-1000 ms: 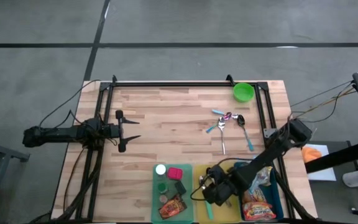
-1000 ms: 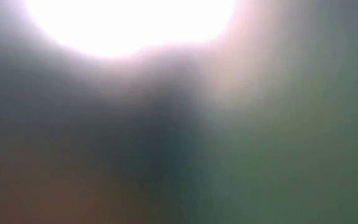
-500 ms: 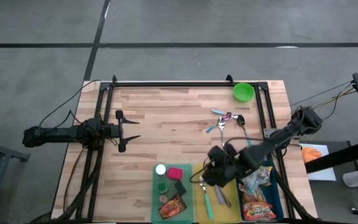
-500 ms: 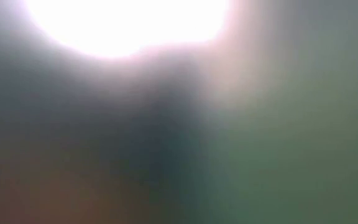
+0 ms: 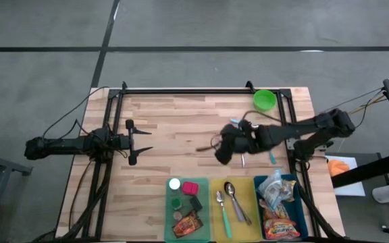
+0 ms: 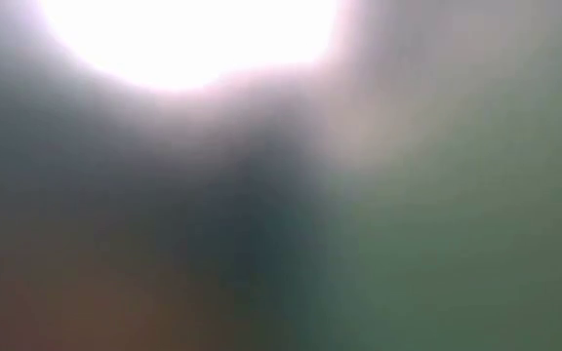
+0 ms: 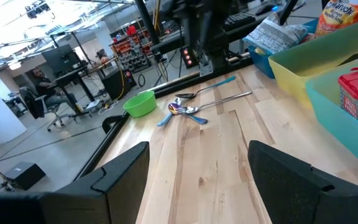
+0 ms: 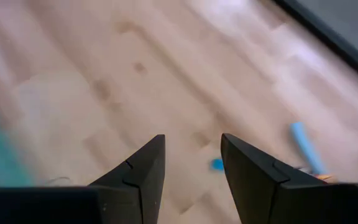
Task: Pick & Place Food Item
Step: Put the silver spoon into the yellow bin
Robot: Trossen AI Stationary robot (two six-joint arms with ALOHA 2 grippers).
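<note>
Over mid-surface, the right hand (image 5: 211, 143), open and empty, nears loose spoons (image 5: 248, 131); next, a grasp.

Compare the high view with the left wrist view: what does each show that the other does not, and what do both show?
Only the high view shows the left hand parked at the table's left side, the right hand empty over the boards, and two spoons in the yellow bin.

Only the left wrist view shows the room beyond, with a seated person.

Both show the green bowl, the loose spoons and the snack bags.
</note>
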